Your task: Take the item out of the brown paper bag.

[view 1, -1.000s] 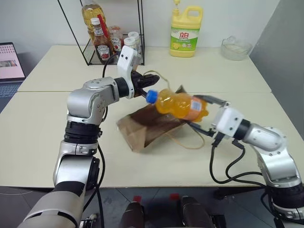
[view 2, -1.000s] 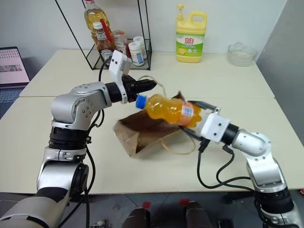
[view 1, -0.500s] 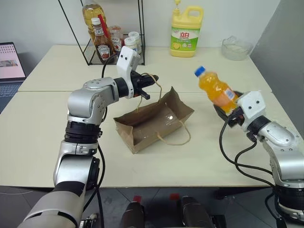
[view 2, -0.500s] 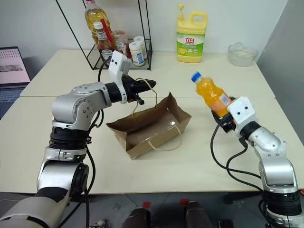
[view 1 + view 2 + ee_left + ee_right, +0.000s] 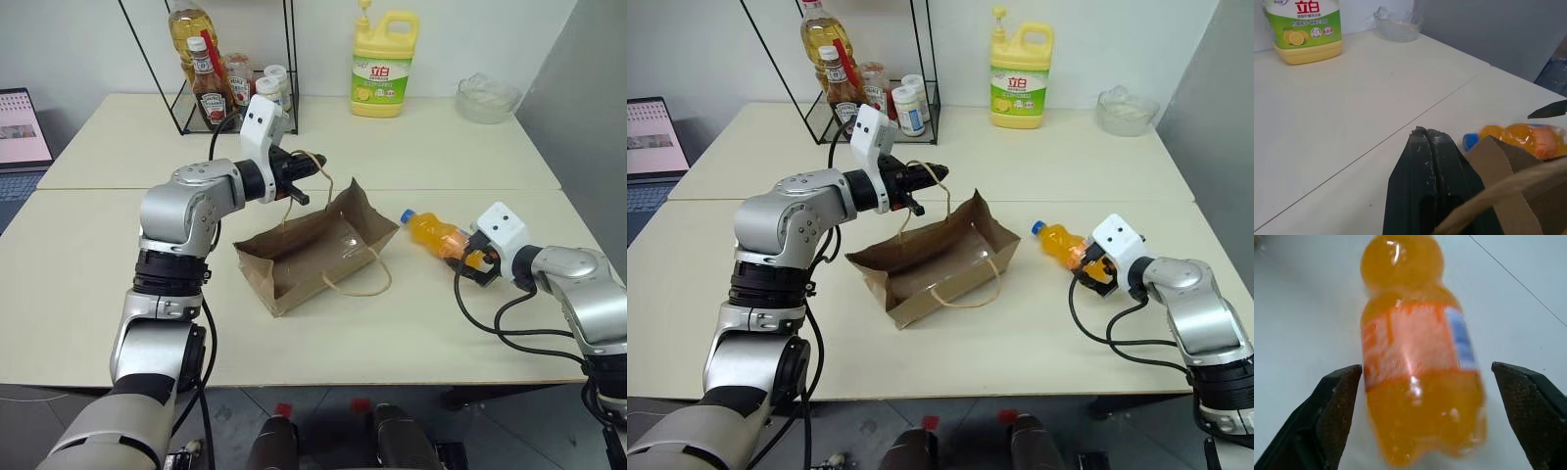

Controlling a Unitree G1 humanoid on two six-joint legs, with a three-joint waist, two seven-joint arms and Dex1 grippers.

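Lying on the counter [image 5: 323,343], bottle [image 5: 432,235] between spread right hand [image 5: 472,258] fingers, cap toward bag [image 5: 309,250]; left hand [image 5: 312,167] pinches handle [image 5: 318,172].

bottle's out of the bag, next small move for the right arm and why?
Probably draw the right gripper straight back. The orange drink bottle lies on the table beside the brown paper bag, and the open fingers stand clear of it.

It looks like a robot test room staged as a kitchen: two plain cream counters [image 5: 98,255] pushed together against a bare white wall, a black wire rack [image 5: 211,69] of sauces, a yellow detergent jug [image 5: 383,67], a glass bowl [image 5: 487,98], and a laptop [image 5: 22,132] far left.
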